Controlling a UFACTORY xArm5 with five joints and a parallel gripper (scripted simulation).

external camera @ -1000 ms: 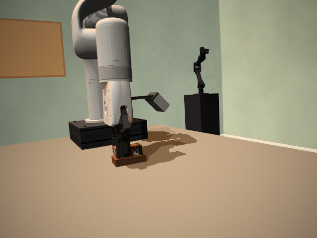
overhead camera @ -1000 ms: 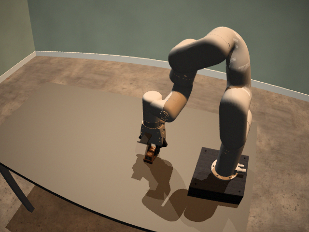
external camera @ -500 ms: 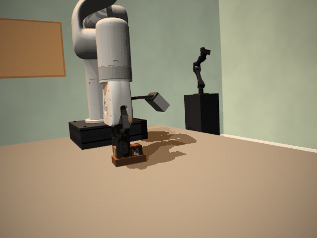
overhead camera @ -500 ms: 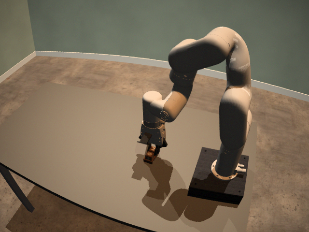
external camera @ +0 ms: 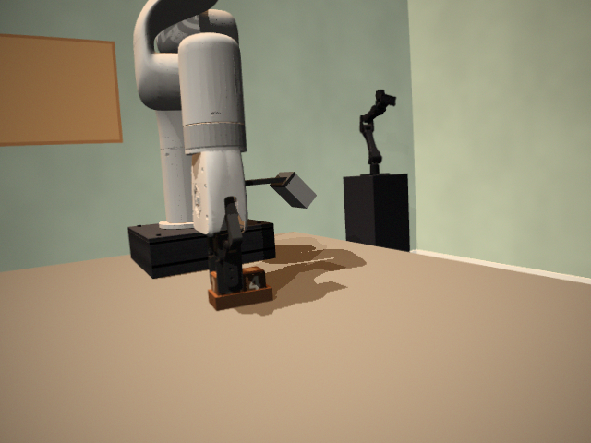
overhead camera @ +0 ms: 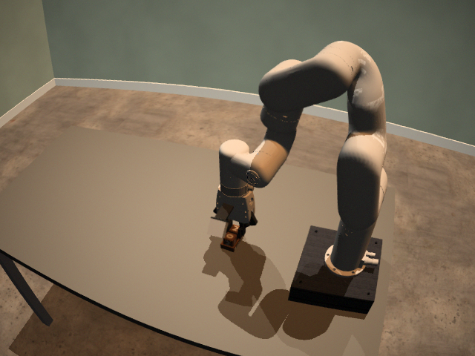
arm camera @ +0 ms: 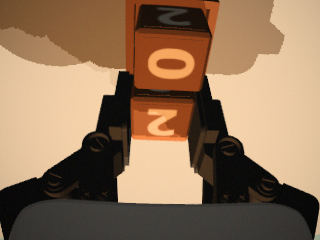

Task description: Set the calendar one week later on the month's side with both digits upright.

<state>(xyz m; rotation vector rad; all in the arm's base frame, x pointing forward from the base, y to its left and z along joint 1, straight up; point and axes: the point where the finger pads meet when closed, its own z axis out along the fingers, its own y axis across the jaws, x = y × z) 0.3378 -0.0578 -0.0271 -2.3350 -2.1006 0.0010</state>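
Observation:
A small orange-brown tray (overhead camera: 227, 245) (external camera: 238, 299) lies flat on the table and holds two orange cubes side by side. My gripper (overhead camera: 234, 225) (external camera: 226, 281) (arm camera: 161, 93) reaches straight down into the tray and is shut on the cube nearer the wrist (overhead camera: 234, 228) (arm camera: 160, 123), whose top face shows a 2. The other cube (overhead camera: 230, 236) (external camera: 252, 279) (arm camera: 172, 63) stands free beside it with a 0 on top. In the wrist view a shaded face with a 2 shows beyond the 0. In the exterior view the fingers hide most of the held cube. The month's name is not visible.
The arm's black base block (overhead camera: 333, 279) (external camera: 162, 252) stands on the table close behind the tray. A grey box on a rod (external camera: 295, 189) sticks out beside the arm. A black pedestal (external camera: 377, 209) with a small arm stands off the table.

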